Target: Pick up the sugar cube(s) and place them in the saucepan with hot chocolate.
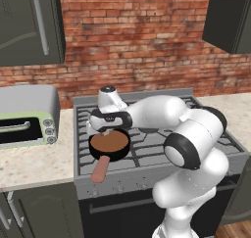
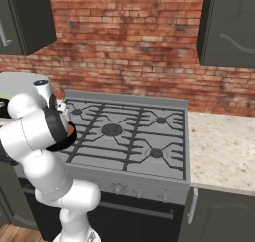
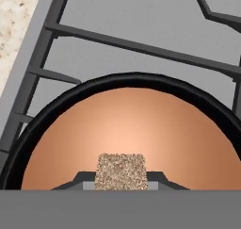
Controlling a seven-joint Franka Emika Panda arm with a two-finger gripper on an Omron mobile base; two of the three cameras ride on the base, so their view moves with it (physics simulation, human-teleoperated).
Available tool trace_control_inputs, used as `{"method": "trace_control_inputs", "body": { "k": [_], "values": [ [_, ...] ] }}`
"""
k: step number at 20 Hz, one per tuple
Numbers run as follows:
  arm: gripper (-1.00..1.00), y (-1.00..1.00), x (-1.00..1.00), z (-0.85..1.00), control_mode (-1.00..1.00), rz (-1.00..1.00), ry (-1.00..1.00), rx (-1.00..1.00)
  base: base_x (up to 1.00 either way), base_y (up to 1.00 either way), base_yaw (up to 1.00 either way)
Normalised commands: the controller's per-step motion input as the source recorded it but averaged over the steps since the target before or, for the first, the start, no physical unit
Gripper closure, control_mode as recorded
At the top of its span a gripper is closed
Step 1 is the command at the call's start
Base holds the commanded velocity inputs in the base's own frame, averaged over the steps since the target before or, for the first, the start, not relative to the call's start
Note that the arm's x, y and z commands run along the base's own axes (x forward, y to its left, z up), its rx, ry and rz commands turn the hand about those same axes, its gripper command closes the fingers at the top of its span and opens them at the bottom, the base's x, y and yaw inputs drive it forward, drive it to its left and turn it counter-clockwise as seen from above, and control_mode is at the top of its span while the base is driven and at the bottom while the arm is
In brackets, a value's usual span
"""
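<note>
I see the saucepan (image 1: 110, 145) sitting on the front left burner of the stove (image 1: 206, 134), a small round black pan, shallow, with a smooth brown liquid surface that glows lighter toward the middle in the hand view. Its short, thick salmon-pink handle (image 1: 100, 169) sticks out over the stove's front edge. The sugar cube (image 3: 121, 171) is a squarish block with a grainy, speckled tan face, and my pincer (image 3: 121, 184) is clamped on it, one dark finger tip (image 3: 77, 182) against each side, directly above the chocolate inside the pan's rim. From the left base view the pincer (image 1: 105, 132) hangs just over the pan's far edge. The stove top is flat grey metal crossed by dark, angular cast grates (image 3: 141, 46). To the left, the table (image 1: 34, 161) is pale speckled stone, carrying a rounded grey toaster oven (image 1: 27, 115) with a light green front. Behind runs a rough red brick wall (image 1: 137, 41).
</note>
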Motion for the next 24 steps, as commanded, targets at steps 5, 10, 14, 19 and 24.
{"method": "trace_control_inputs", "body": {
  "k": [5, 10, 14, 19, 24],
  "values": [
    [1.00, 0.00, 0.00, -0.17, -1.00, 0.00, 0.00, 0.00, 0.00, 0.00, 0.00],
    [1.00, 0.00, 0.00, -0.14, -1.00, 0.00, 0.00, 0.00, 0.00, 0.00, 0.00],
    [1.00, 0.00, 0.00, -0.08, -1.00, 0.00, 0.00, 0.00, 0.00, 0.00, 0.00],
    [1.00, 0.00, 0.00, -0.02, -1.00, 0.00, 0.00, 0.00, 0.00, 0.00, 0.00],
    [-1.00, 0.00, 0.00, 0.00, -1.00, 0.00, 0.00, 0.00, 0.00, 0.00, 0.00]
  ]
}}
